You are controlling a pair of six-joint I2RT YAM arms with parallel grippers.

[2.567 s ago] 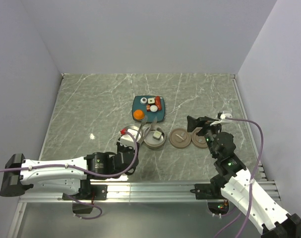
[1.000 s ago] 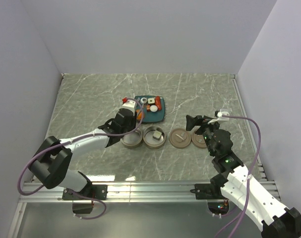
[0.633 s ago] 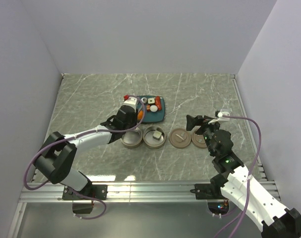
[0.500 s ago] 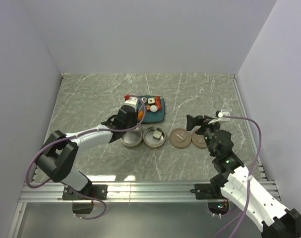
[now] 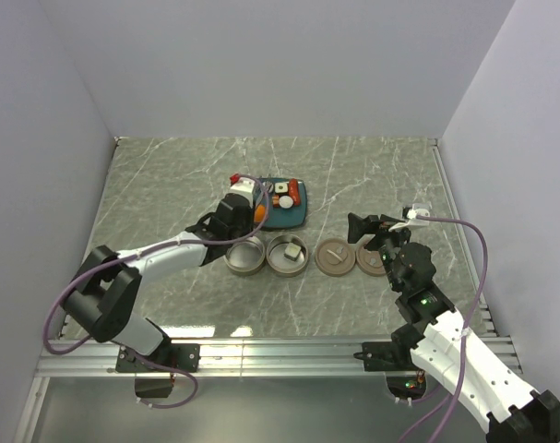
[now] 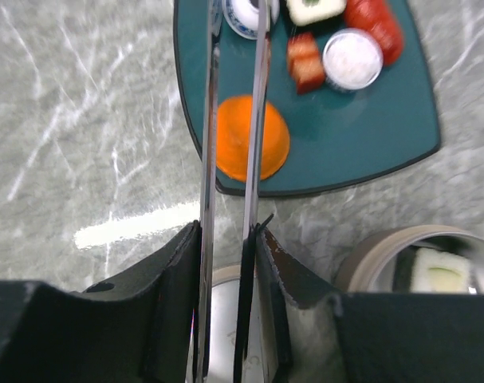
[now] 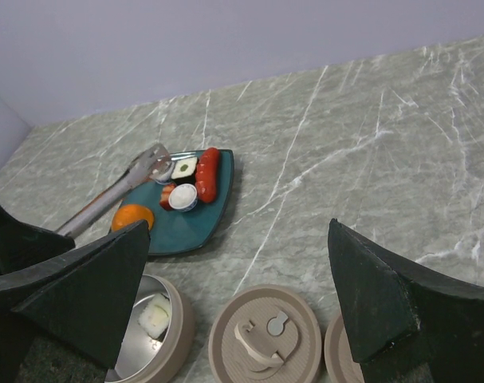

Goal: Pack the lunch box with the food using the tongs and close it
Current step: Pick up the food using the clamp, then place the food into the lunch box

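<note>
Tongs pinched in the left fingers, reaching over the teal plate.
The tongs (image 6: 256,96) are squeezed between the left fingers (image 6: 174,279), which press the two slim arms nearly parallel. The arms pass over the orange ball (image 6: 272,148) on the teal plate (image 6: 369,136), and the tips are at its far left corner by a round white roll (image 6: 243,14). Two open tins (image 5: 230,259) stand just near of the plate, with brown lids (image 5: 335,258) to their right on the counter (image 5: 169,185). The right fingers (image 7: 377,295) are spread wide by the lids and hold nothing.

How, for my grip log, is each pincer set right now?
Left pincer: closed, holding the tongs.
Right pincer: open, holding nothing.
</note>
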